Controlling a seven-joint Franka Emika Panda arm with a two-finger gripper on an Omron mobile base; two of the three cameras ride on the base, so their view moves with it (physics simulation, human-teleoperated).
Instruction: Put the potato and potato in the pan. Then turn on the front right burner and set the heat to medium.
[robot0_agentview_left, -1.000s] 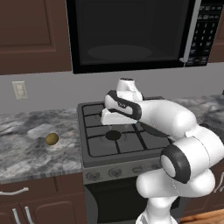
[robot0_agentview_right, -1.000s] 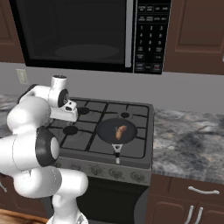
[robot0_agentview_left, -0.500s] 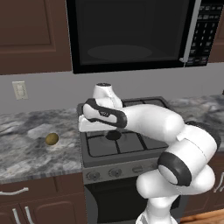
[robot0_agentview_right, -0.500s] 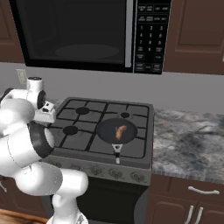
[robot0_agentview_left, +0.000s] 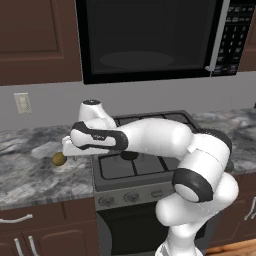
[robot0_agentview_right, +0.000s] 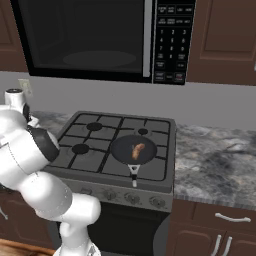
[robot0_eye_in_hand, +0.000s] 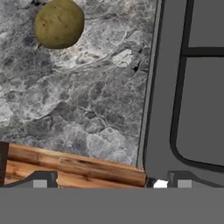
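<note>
Swinging left off the stove over the last second, my arm has carried my pincer (robot0_agentview_left: 65, 148) across to the round olive-yellow potato (robot0_agentview_left: 59, 159), which lies on the grey marbled counter (robot0_agentview_left: 35, 175) just left of the black gas stove (robot0_agentview_right: 107, 145); the jaws stand wide apart and hold nothing. One half looks done: the elongated orange-brown potato (robot0_agentview_right: 136, 150) already lies in the small dark frying pan (robot0_agentview_right: 131, 150) on the front right burner. I judge that picking up the round one, dropping it in the pan, and setting the burner to medium all remain.

Dark cabinets (robot0_agentview_right: 227, 40), grey wall (robot0_agentview_left: 150, 97), marble counter (robot0_agentview_right: 215, 160).
</note>
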